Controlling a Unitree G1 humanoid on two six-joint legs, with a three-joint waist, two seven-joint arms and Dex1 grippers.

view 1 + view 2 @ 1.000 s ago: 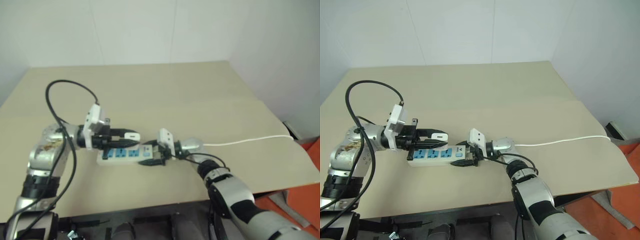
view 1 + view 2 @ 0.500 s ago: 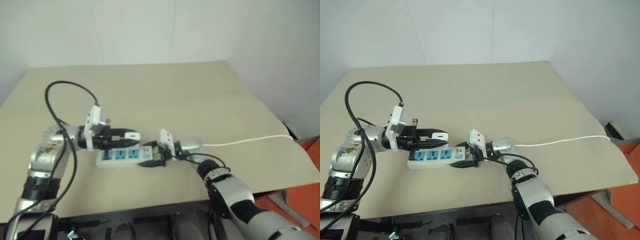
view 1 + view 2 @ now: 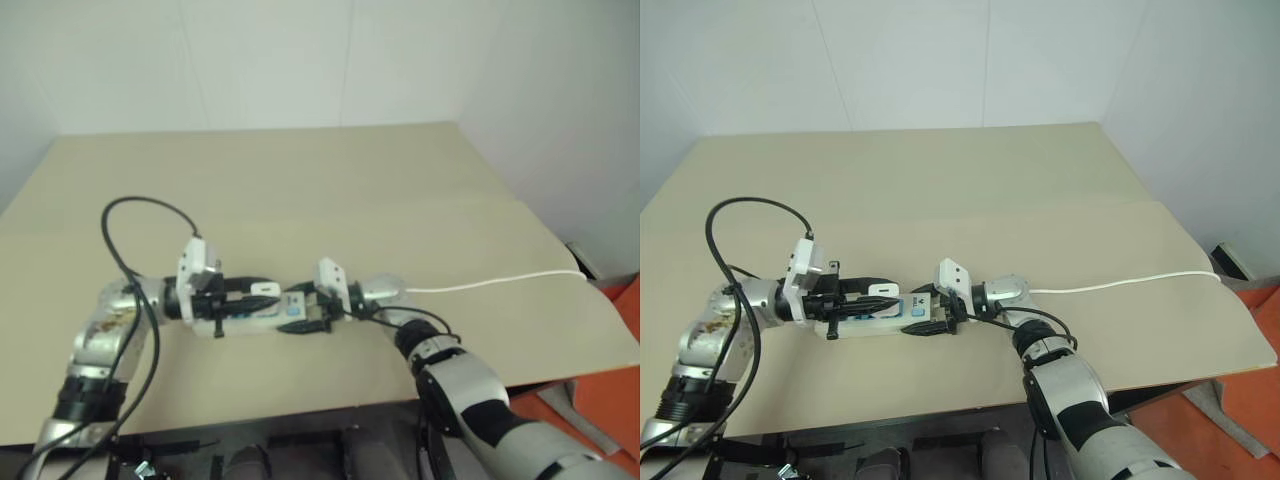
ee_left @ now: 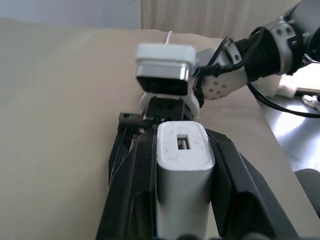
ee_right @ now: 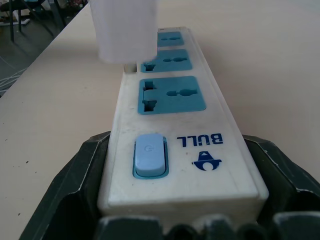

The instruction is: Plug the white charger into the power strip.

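I read the left gripper [image 4: 182,200] as clamped: its two black, matte, wedge-shaped fingers [image 4: 135,190] press flat against the long sides of the white charger [image 4: 182,165]; the charger is a smooth, glossy plastic block with rounded corners and a small rectangular port recessed in its end face; seen from the right wrist it hangs just above the power strip [image 5: 175,130], over the middle blue socket, and I cannot tell whether its base touches the strip.

The right gripper [image 5: 180,200] holds the strip's switch end; its thick black fingers [image 5: 75,200], dull and slightly grained, bracket both long edges of the bar, so I record it as closed around the strip while standing wide; the strip is a long, flat white plastic bar with softened corners and faint scuff marks, carrying three blue rectangular socket faces in a row, a pale blue rounded switch [image 5: 150,155] and a blue printed logo beside it.

From the head, the strip lies flat on the table [image 3: 1040,180], between the two grippers, near the front edge; the tabletop is a plain, matte beige sheet; a thin white cord [image 3: 1120,282] runs from behind the right wrist towards the table's right edge; a glossy black cable [image 3: 750,215] loops in an arc above the left forearm.
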